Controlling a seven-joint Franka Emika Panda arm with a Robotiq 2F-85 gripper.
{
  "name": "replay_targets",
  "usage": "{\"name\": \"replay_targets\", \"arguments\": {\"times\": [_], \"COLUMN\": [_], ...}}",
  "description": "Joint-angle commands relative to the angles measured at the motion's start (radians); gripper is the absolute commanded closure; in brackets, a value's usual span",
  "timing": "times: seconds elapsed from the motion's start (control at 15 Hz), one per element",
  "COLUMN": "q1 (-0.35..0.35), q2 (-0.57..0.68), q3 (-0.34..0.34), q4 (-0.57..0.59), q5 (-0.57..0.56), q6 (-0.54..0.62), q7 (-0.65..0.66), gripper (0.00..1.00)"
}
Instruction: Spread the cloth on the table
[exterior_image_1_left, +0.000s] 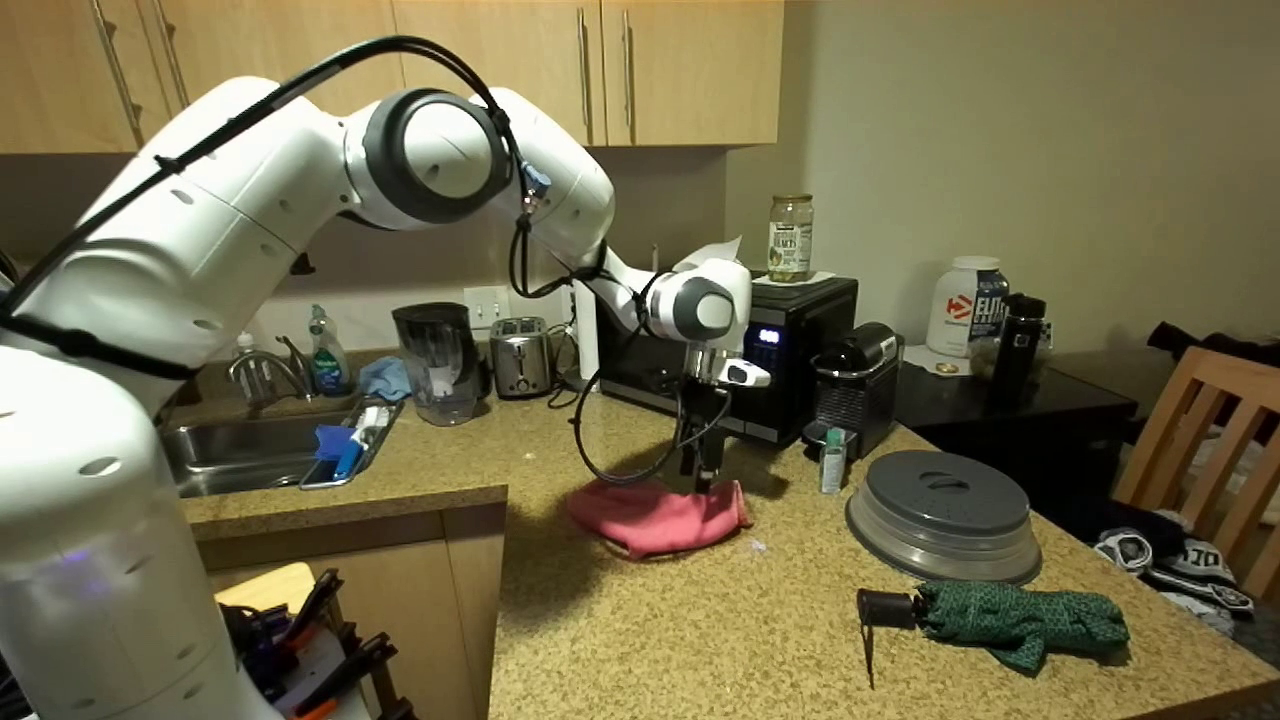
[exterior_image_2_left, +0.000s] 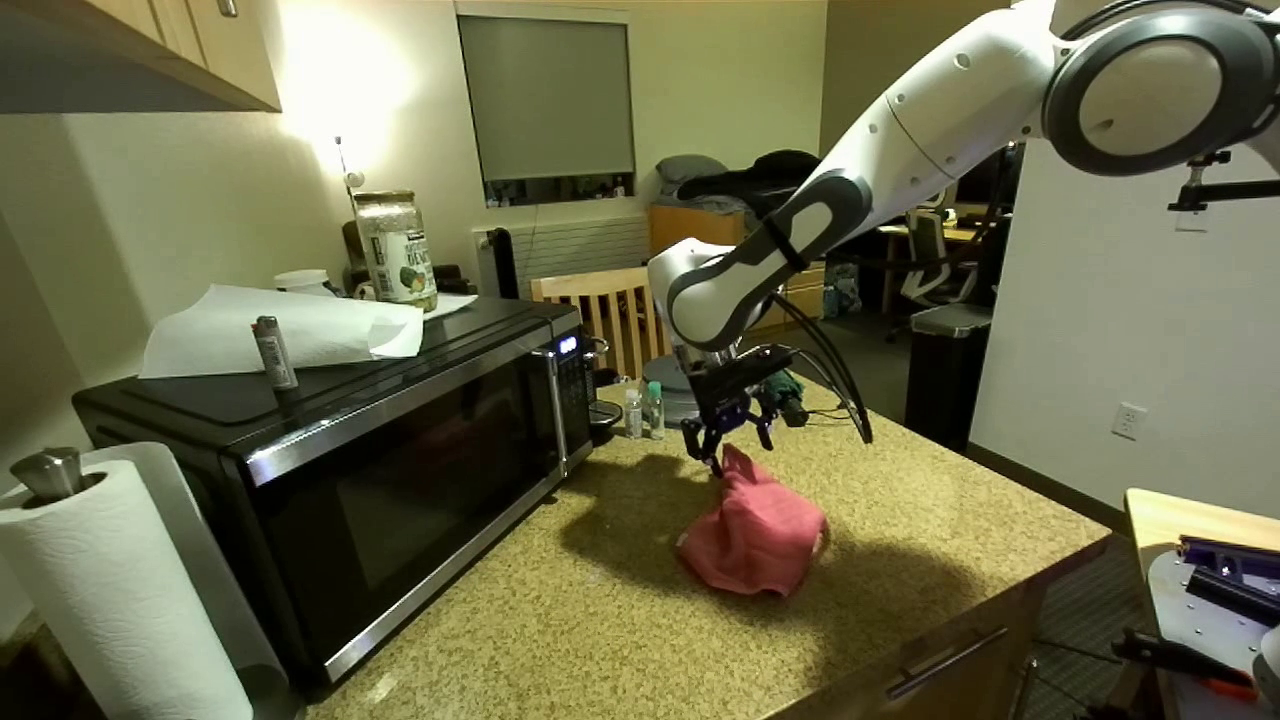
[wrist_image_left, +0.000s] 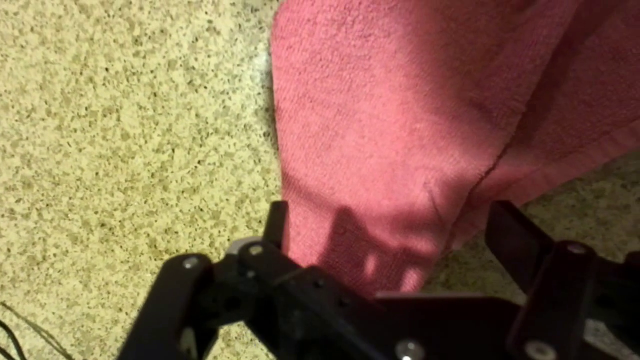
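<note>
Evidently, spreading was incomplete.
The cloth (exterior_image_1_left: 655, 520) lay folded on the table (exterior_image_1_left: 640, 630), unfolding apparently left; the gripper (wrist_image_left: 390, 206), jaws parted, stood at one end.

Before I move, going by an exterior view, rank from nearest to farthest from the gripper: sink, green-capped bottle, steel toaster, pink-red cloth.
1. Pink-red cloth: just below the gripper.
2. Green-capped bottle: picture right.
3. Steel toaster: picture left, farther back.
4. Sink: far picture left.
</note>
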Motion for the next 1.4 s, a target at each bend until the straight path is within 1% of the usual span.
{"name": "replay_targets", "arguments": {"times": [0.0,0.33,0.67,0.87,1.13,1.33], "q1": [0.005,0.042,0.089,0.122,0.135,0.133], "q2": [-0.049,-0.092,-0.168,-0.239,-0.336,-0.394], "q3": [0.008,-0.001,-0.010,-0.024,-0.023,-0.009], "q4": [-0.068,-0.168,-0.326,-0.441,-0.584,-0.659], "q5": [0.025,-0.007,-0.040,-0.076,-0.105,-0.113], "q6": [0.009,0.098,0.271,0.349,0.394,0.408], "q7": [0.037,0.099,0.161,0.210,0.286,0.329], "gripper": [0.00,0.00,0.00,0.00,0.00,0.00]}}
